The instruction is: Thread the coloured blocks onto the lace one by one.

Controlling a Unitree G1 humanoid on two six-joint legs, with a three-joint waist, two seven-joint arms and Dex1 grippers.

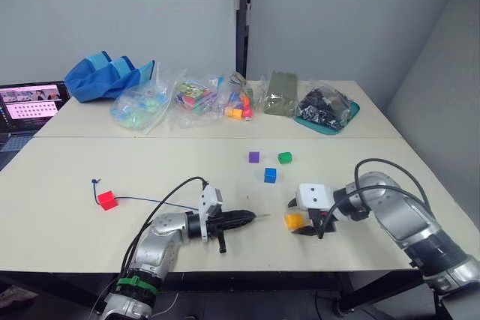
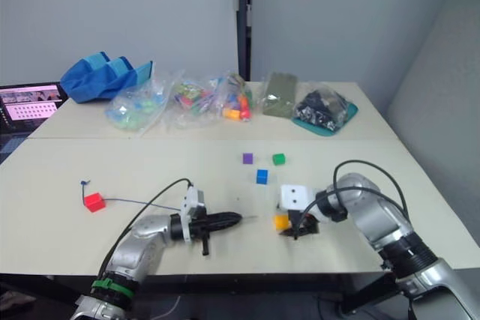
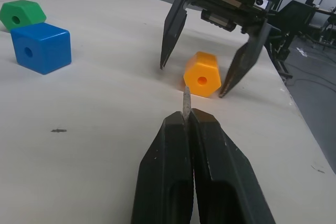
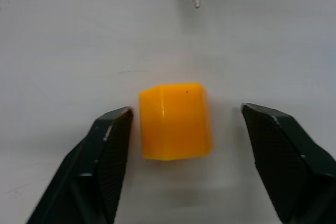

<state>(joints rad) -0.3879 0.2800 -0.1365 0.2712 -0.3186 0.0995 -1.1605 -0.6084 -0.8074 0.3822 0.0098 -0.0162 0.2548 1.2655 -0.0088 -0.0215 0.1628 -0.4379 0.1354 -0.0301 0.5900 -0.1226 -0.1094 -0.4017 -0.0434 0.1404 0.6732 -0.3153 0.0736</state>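
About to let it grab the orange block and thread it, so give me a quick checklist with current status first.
1. Left end effector shut on the lace tip: ok.
2. Right end effector open, straddling the orange block: ok.
3. Block gripped: not ok, fingers apart from it.
4. Block's hole facing the tip: ok.
5. Tip lined up with the hole: cannot tell.
6. Red block already on the lace: ok.

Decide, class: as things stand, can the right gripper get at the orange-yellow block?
Probably yes. The right gripper is open, with the orange-yellow block lying on the table between its fingers and nothing blocking. The lace tip points at it, apart.
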